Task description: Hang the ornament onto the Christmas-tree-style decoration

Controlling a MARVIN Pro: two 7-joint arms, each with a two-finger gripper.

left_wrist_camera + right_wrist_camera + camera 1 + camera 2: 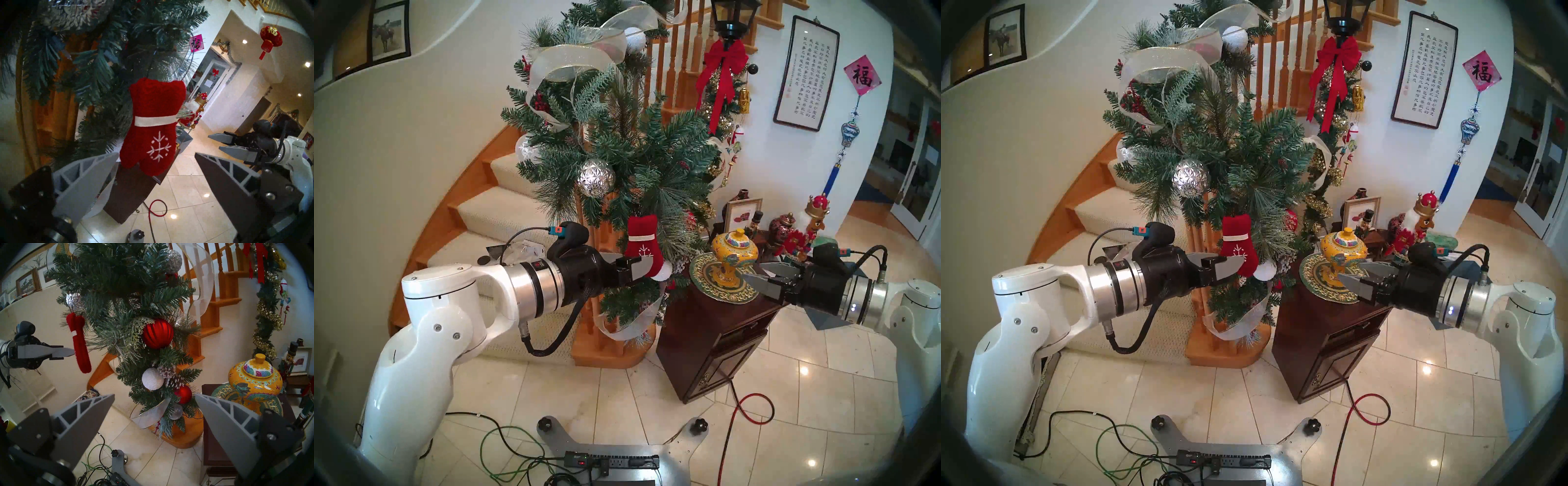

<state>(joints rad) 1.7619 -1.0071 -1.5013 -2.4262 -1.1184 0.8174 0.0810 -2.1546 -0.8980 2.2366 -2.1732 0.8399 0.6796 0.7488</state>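
Small red plush mitten ornament (640, 243) with white cuff band hangs from a lower branch of the bushy frosted green pine garland (612, 142). Left gripper (155, 158), jaws open and empty, sits just before it; right gripper (153, 400), jaws open, well apart.

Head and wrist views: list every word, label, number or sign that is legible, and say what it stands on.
"福": black character on the pink diamond wall sign.
"福": gold character on the red lantern, left wrist view.
Calligraphy scroll: columns of Chinese characters, too small to read.
Power strip: small label, unreadable.
Red mitten: only a white snowflake, no text.
Both grippers: no markings readable.
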